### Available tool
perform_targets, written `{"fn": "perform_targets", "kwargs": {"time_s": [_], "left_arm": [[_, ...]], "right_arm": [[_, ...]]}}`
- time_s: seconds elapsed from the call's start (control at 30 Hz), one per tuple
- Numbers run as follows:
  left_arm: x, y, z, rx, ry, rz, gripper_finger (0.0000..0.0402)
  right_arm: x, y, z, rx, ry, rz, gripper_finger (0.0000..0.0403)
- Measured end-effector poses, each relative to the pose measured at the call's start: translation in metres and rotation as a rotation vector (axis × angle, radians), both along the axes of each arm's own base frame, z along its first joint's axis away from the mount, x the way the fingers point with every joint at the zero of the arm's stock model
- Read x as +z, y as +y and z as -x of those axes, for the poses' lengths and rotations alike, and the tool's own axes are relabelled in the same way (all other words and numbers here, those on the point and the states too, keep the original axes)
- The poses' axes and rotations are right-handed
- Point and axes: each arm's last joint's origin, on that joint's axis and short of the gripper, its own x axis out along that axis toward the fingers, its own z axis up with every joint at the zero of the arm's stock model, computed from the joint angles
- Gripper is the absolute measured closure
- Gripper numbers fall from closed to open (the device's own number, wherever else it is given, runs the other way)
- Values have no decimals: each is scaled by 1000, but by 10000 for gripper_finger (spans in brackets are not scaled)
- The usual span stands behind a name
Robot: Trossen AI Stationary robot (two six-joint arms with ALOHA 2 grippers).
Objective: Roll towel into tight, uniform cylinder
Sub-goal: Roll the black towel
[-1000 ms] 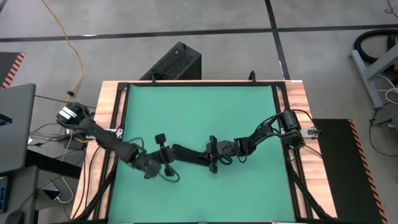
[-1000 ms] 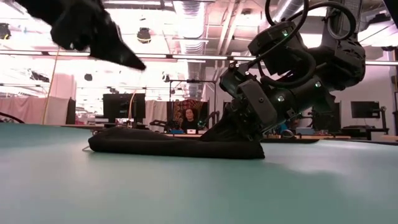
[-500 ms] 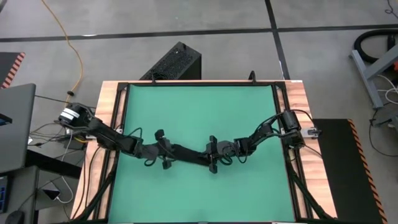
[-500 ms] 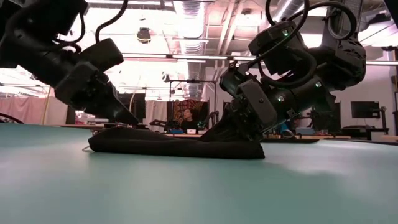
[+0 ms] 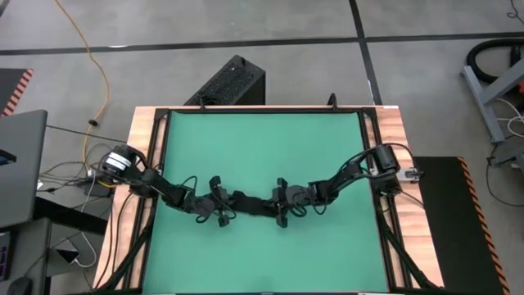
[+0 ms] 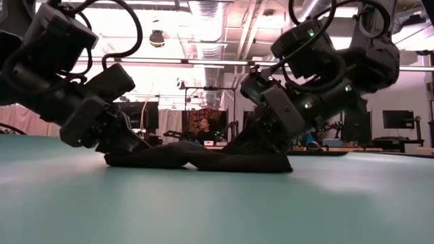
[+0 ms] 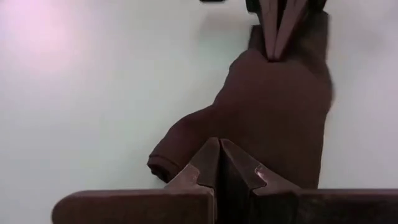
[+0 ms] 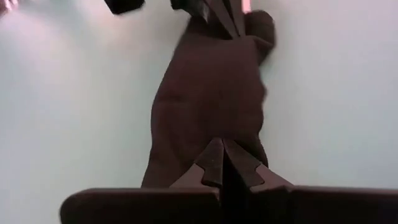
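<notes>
The towel (image 5: 250, 202), a black cloth bundle, lies as a low long roll on the green mat (image 5: 262, 147), a little nearer than mid-table. In the low view the towel (image 6: 203, 159) has a hump near its left end. My left gripper (image 5: 227, 205) is shut at the towel's left end. My right gripper (image 5: 275, 204) is shut at its right end. Each wrist view looks along the towel (image 7: 273, 106) (image 8: 208, 93) to the other arm's fingers at the far end. My left gripper (image 7: 219, 146) presses its shut fingertips on the towel's left end (image 7: 186, 140), slanting down from the table's left. That end lies on the mat, bunched up beside the fingers (image 6: 129, 144). My right gripper (image 8: 222, 146) rests its shut fingertips on the towel's right end (image 8: 186, 158), slanting down from the table's right. That end (image 6: 271, 161) lies flat on the mat; I cannot tell whether a layer is pinched.
A black frame (image 5: 149, 147) borders the mat. A black ribbed box (image 5: 229, 82) stands on the floor beyond the far edge. Bare mat stretches far and near of the towel. In the low view a person (image 6: 203, 127) sits far off in the room.
My left gripper has come down and gone toward the table's far right, rolling as it went, onto the towel's left end. That end has been pushed a little to the right and humped up. The right end and my right gripper have stayed put.
</notes>
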Motion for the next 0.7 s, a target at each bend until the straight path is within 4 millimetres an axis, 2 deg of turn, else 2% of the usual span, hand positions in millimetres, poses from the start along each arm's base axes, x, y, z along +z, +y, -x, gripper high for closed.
{"fn": "perform_targets", "kwargs": {"time_s": [0.13,0.23,0.33,0.4,0.47,0.6,0.7], "left_arm": [[-1,-3,2,-6,6,18,402],[0,-5,2,9,-9,55,402],[1,-5,0,33,-20,78,402],[2,-7,-2,50,-33,98,402],[2,-8,-3,70,-43,104,401],[6,-13,-6,90,-69,96,402],[7,-15,-8,93,-80,94,401]], "right_arm": [[24,-5,7,-29,31,58,378],[51,-5,13,-87,-2,118,382],[73,4,17,-81,-90,128,387],[77,18,18,-85,-144,131,388],[69,36,21,-103,-196,141,388],[35,68,26,-217,-205,177,389],[14,77,24,-296,-202,170,389]]}}
